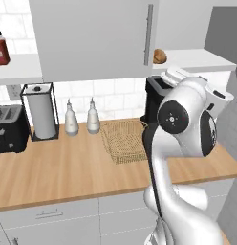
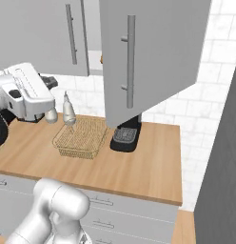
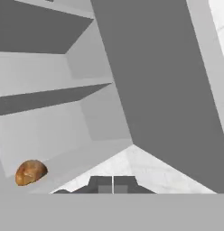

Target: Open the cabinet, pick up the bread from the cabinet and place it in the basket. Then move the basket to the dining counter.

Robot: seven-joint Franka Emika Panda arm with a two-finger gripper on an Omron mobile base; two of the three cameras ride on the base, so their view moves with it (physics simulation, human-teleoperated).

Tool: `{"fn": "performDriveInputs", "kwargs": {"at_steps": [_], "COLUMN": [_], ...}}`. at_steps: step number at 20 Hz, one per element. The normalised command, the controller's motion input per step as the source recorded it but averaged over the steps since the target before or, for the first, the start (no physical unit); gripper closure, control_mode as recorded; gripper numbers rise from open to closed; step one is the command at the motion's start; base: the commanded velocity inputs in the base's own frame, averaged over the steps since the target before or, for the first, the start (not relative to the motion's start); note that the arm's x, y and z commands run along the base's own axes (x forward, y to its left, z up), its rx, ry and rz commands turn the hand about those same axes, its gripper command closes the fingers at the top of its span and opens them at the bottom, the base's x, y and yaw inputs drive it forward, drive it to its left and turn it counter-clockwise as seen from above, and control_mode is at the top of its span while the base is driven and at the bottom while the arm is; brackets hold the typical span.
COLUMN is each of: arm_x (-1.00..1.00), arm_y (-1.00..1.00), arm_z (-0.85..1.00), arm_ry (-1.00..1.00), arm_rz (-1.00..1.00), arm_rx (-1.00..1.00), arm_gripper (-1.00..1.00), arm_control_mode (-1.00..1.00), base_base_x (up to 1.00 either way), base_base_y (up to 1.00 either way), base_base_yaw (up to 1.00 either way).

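The cabinet's right door (image 2: 153, 62) stands swung open, while its left door (image 1: 91, 38) is closed. On the pale inner shelf (image 1: 192, 60) lies the bread (image 1: 159, 56), a small golden-brown bun, which also appears low on the left in the hand view (image 3: 30, 172). My gripper (image 3: 113, 185) is shut with nothing in it; it is held below and short of the shelf, looking up into the cabinet. The hand (image 2: 24, 90) hovers above the counter, right of the basket. The tan wire basket (image 1: 124, 141) (image 2: 82, 138) sits empty on the wooden worktop beside the black coffee machine (image 2: 124, 136).
A black toaster (image 1: 10, 129), a paper-towel holder (image 1: 41, 112) and two pale bottles (image 1: 71, 119) stand along the tiled wall. A red jar (image 1: 1, 50) sits on the open shelf at left. The open door hangs over the coffee machine. Grey drawers (image 1: 53, 215) run beneath the worktop.
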Motion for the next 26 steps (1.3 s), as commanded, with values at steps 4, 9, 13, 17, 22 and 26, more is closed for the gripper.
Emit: {"fn": "performDriveInputs", "kwargs": {"at_steps": [4, 9, 13, 17, 22, 26], "arm_x": [0.62, 0.53, 0.50, 0.48, 0.34, 0.05], "arm_y": [-0.52, -0.51, -0.80, -0.57, -0.68, -0.83], "arm_z": [0.00, 0.00, -0.06, -0.17, -0.13, -0.01], "arm_ry": [0.11, 0.04, 0.04, 0.03, 0.01, 0.00], "arm_rz": [-0.20, -0.16, -0.12, -0.09, -0.07, -0.09], "arm_rx": [-0.02, 0.00, 0.00, 0.00, 0.00, 0.00], "arm_gripper": [1.00, 1.00, 1.00, 1.00, 1.00, 1.00], "arm_control_mode": [-1.00, -1.00, -1.00, -1.00, -1.00, -1.00], "base_base_x": [0.00, 0.00, 0.00, 0.00, 0.00, 0.00], "base_base_y": [0.00, 0.00, 0.00, 0.00, 0.00, 0.00], "base_base_yaw": [0.00, 0.00, 0.00, 0.00, 0.00, 0.00]}}
